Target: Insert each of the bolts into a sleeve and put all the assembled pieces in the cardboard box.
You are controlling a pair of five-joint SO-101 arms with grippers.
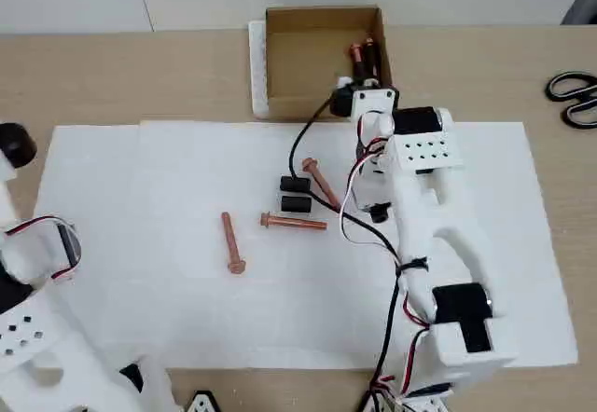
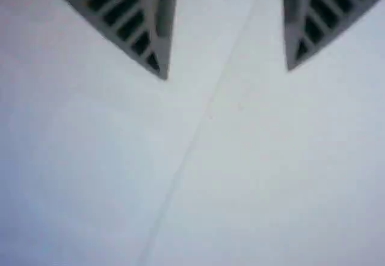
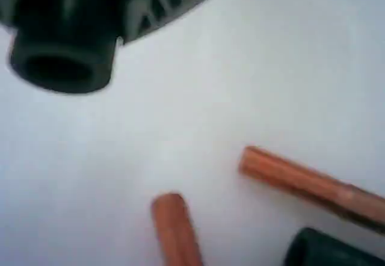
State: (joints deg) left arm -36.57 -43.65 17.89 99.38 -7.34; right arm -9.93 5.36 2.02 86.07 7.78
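Three copper bolts lie loose on the white paper (image 1: pixel 140 319): one at left (image 1: pixel 230 241), one in the middle (image 1: pixel 294 222), one slanted (image 1: pixel 320 181). Two black sleeves (image 1: pixel 295 194) sit stacked between them. The cardboard box (image 1: pixel 280 58) at the back holds assembled pieces (image 1: pixel 364 58). My right gripper (image 1: pixel 378 212) hangs under its folded arm, just right of the sleeves, shut on a black sleeve (image 3: pixel 63 52). Below it I see two bolt ends (image 3: pixel 174 227) (image 3: pixel 307 182) and another sleeve (image 3: pixel 325 251). My left gripper (image 2: pixel 225 73) is open over bare paper.
Scissors (image 1: pixel 574 97) lie on the wooden table at the far right. The left arm (image 1: pixel 37 281) stands at the front left corner of the paper. Black and red cables (image 1: pixel 359 221) trail from the right arm across the paper near the sleeves.
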